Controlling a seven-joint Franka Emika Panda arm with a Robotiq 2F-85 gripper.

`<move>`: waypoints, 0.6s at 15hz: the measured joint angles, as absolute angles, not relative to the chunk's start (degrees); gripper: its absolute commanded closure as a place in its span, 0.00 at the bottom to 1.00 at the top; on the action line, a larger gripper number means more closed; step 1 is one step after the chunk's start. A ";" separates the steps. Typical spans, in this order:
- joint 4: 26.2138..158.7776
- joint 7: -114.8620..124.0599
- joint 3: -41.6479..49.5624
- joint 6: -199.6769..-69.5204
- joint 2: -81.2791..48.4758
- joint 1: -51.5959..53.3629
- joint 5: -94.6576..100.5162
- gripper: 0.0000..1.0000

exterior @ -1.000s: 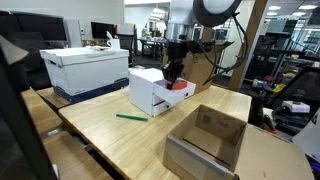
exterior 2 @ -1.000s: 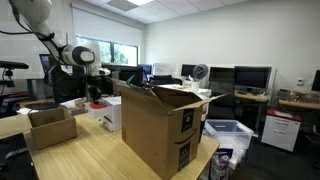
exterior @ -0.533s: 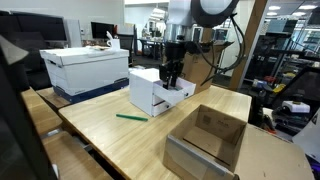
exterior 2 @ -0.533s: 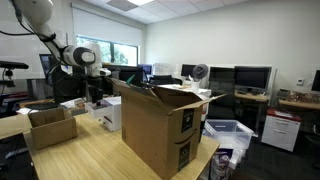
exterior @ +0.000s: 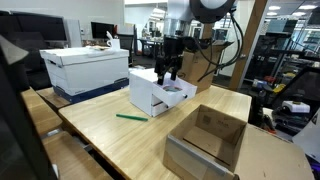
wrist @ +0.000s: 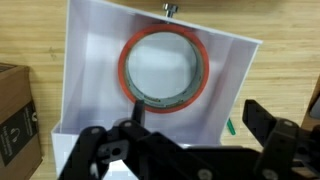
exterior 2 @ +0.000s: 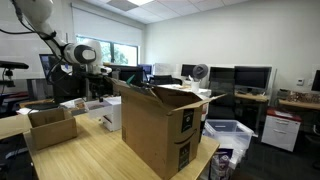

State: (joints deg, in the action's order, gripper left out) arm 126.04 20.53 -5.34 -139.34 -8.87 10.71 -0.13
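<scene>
Wrist view: hollow roll of red tape lies flat on floor of open white drawer [wrist: 90,60]. Black two-finger tool [wrist: 195,122] hangs directly above, spread wide, empty, clear of tape.

Judged step: deposit; tape free in drawer. Next move calls for straight lift clear of drawer walls.

In an exterior view: arm reaches down, wrist vertical, tool [exterior: 170,74] just over drawer on light wooden surface [exterior: 120,140].

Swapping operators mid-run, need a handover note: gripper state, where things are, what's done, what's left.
Gripper: open, holding nothing, right above the white drawer.
Roll of red tape: lying flat inside the white drawer, not gripped.
Done: tape is in the drawer.
Left: gripper not yet lifted clear. Green pen lies on the table, untouched.
</scene>
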 measured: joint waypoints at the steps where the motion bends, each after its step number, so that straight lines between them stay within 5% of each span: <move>1: 125.80 20.53 -5.42 -139.34 -8.86 10.72 -0.13 0.00; 9: 122.85 18.41 -8.29 -139.36 -9.71 11.60 -0.13 0.00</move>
State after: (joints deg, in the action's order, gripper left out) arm 122.85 18.41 -8.29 -139.36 -9.71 11.60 -0.13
